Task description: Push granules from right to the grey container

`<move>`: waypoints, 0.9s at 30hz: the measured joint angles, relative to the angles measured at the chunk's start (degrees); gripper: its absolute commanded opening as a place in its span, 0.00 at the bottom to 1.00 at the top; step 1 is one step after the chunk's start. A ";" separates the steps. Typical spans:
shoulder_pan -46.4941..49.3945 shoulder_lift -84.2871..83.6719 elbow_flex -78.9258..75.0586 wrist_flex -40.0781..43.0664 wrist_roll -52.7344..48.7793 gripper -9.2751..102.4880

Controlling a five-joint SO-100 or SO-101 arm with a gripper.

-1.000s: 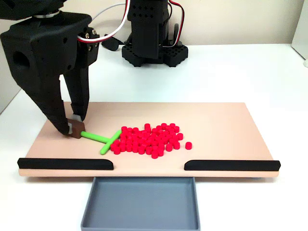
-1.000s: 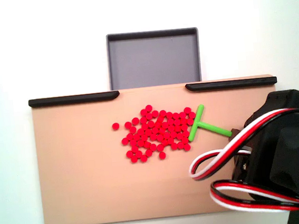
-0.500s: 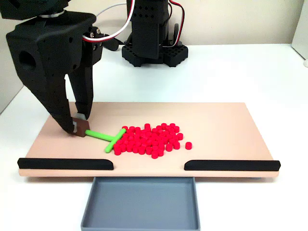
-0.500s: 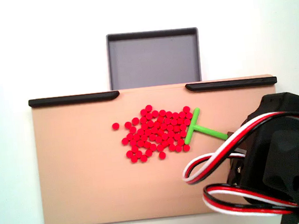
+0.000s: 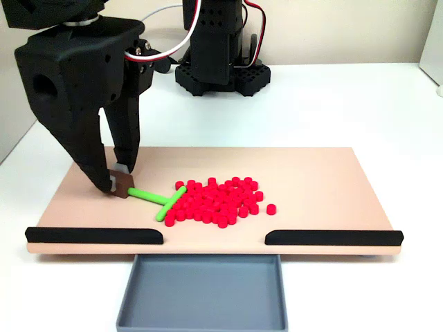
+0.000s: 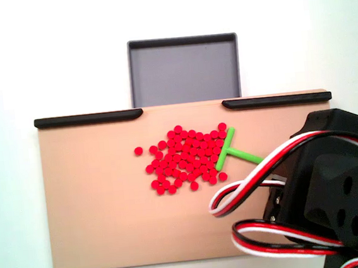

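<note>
Compared with a second earlier, the gripper (image 5: pixel 120 181) had travelled rightward across the low front fixed view, carrying the green T-shaped stick (image 5: pixel 154 201) with it. The crossbar of the stick, which earlier stood at the cluster's left fringe, had pressed into the granules (image 5: pixel 218 200) and squeezed them into a tighter heap. In the top-down fixed view the same move ran leftward: the stick (image 6: pixel 230 153) had slid from the centre-right toward the middle, and the granules (image 6: pixel 184 159) were packed closer on their right side, while one stray bead at the cluster's left stayed where it was.

The fingers were clamped on a small brown block at the stick's handle end, in the left of the front view, low against the board. The arm was matte black plastic with blocky, angular shells; glossy red, white and black wires looped from it in the lower right of the top-down view.

The granules were small, bright red, smooth cylinders, lying loose in the middle of the tan board (image 5: pixel 325 180), a flat matte slab. Two black strips (image 5: pixel 95 235) lined the board's near edge, leaving a gap between them. The grey container (image 5: pixel 202 287), a shallow blue-grey tray with low walls and a smooth floor, sat just beyond that gap at the bottom centre of the front view, with no beads in it.
</note>
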 measured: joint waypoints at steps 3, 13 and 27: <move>-0.18 0.00 0.00 0.00 0.18 0.08; -0.35 0.00 0.00 0.00 1.49 0.08; -0.53 0.00 0.00 0.00 3.87 0.08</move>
